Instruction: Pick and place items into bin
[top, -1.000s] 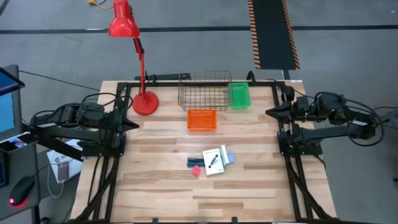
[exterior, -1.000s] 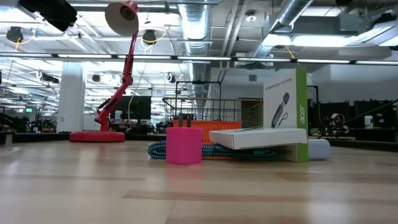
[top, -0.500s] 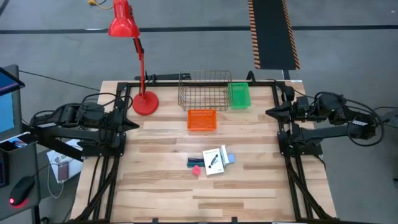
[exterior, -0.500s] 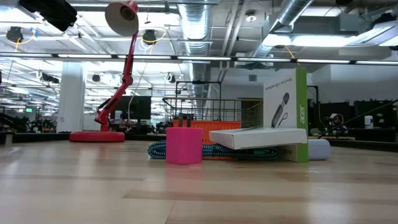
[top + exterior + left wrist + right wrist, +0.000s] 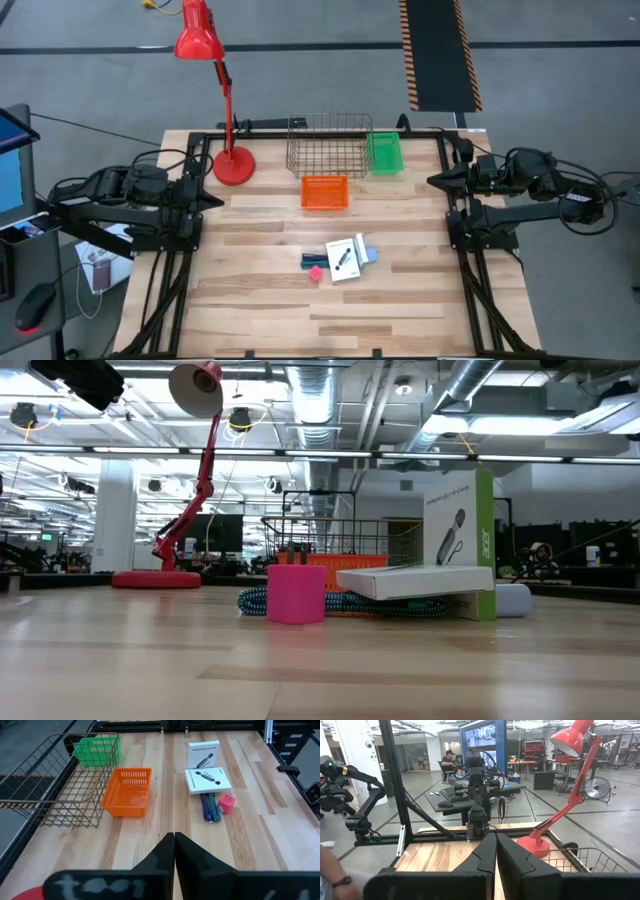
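Observation:
The items sit in a cluster on the middle of the table: one white printed box (image 5: 343,259) lies flat (image 5: 208,780) and a second stands upright (image 5: 458,540) beside it. A dark teal braided cord bundle (image 5: 209,808) lies partly under the flat box, with a pink piece (image 5: 296,594) and a pale blue piece (image 5: 372,254) on the tabletop next to it. My left gripper (image 5: 174,836) is shut at the table's left edge (image 5: 215,197). My right gripper (image 5: 496,836) is shut at the right edge (image 5: 435,180). Both are far from the items.
An orange basket (image 5: 325,192), a wire basket (image 5: 330,145) and a green basket (image 5: 384,153) stand toward the far edge. A red desk lamp (image 5: 233,165) stands at the far left. A person's wrist (image 5: 337,881) shows near the table in the right wrist view.

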Controlling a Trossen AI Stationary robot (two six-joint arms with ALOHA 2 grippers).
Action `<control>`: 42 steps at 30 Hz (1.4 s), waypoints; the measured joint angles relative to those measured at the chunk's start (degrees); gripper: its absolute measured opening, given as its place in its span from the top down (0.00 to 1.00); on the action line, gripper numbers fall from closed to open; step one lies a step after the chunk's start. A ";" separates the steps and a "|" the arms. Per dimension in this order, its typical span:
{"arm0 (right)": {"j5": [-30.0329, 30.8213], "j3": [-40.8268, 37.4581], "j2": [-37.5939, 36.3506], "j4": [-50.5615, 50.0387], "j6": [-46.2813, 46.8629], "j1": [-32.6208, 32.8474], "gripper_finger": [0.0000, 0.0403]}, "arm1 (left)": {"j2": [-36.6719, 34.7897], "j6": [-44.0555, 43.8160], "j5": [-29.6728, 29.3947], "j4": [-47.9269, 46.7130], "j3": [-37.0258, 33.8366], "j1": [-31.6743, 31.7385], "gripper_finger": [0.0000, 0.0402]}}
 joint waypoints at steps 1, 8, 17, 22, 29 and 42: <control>0.00 0.00 0.00 0.00 0.00 0.02 0.98 | -0.02 -0.02 0.00 0.00 0.00 0.02 1.00; 0.00 0.02 0.00 0.00 0.00 0.02 0.98 | 0.00 0.00 0.00 0.00 0.00 0.02 1.00; 0.00 0.00 0.01 -0.02 0.00 0.02 0.98 | -0.01 -0.01 -0.01 0.00 0.00 0.01 1.00; 0.05 -0.02 0.05 1.27 -2.24 0.00 0.98 | -0.01 -0.23 -0.02 0.01 0.00 0.01 1.00; 0.04 -0.04 0.41 7.78 -3.40 0.00 0.98 | -0.01 -0.44 -0.02 0.00 0.00 0.01 1.00; 0.22 -0.04 0.42 21.85 -1.97 -0.07 0.98 | -0.02 -0.19 -0.02 0.00 0.00 0.00 1.00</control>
